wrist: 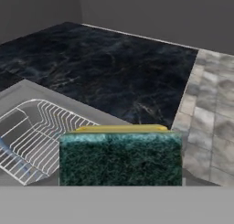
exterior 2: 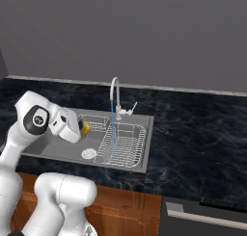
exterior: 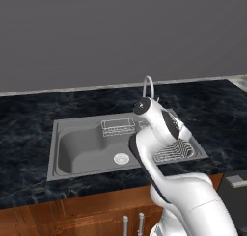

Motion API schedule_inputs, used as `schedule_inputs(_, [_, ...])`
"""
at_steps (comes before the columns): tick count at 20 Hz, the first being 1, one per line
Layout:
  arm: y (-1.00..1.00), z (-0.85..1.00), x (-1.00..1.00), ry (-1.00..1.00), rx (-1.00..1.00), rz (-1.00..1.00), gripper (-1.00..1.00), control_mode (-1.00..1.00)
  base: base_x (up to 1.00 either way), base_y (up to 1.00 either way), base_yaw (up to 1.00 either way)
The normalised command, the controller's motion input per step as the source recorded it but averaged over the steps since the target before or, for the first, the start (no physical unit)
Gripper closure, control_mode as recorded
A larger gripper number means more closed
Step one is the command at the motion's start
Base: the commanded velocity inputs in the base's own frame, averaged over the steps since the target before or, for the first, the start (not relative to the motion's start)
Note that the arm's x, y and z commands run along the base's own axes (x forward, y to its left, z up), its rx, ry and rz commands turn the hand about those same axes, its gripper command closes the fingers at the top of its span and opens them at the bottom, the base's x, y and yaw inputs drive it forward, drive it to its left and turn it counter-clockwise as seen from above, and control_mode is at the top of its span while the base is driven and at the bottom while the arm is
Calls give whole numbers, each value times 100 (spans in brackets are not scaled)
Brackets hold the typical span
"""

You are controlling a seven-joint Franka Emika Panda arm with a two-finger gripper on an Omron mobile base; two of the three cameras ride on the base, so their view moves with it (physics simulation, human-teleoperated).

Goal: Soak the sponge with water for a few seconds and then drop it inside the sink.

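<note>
Yellow-and-green sponge [exterior 2: 84, 127] is held clamped in the closed gripper [exterior 2: 82, 129] above the sink [exterior 2: 58, 153], just short of the water [exterior 2: 112, 129]. Soaking appears not yet begun; a short sideways carry into the stream is called for.

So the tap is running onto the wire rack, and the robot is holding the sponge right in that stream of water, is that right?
Not quite. The water does fall from the faucet onto the wire rack, but the sponge, shut in the gripper, is off to the side of the stream, apart from it. The right base view shows the gap.
</note>
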Motion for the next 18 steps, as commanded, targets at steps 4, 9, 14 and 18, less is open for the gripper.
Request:
schedule_inputs(4, [0, -2, 5, 10, -4, 0, 100, -100, 0, 0, 0])
schedule_inputs(9, [0, -15, 11, 2, -6, 0, 100, -100, 0, 0, 0])
schedule_inputs(14, [0, -23, 21, 0, -8, 0, 100, -100, 0, 0, 0])
schedule_inputs(18, [0, -16, 23, 0, -6, 0, 100, -100, 0, 0, 0])
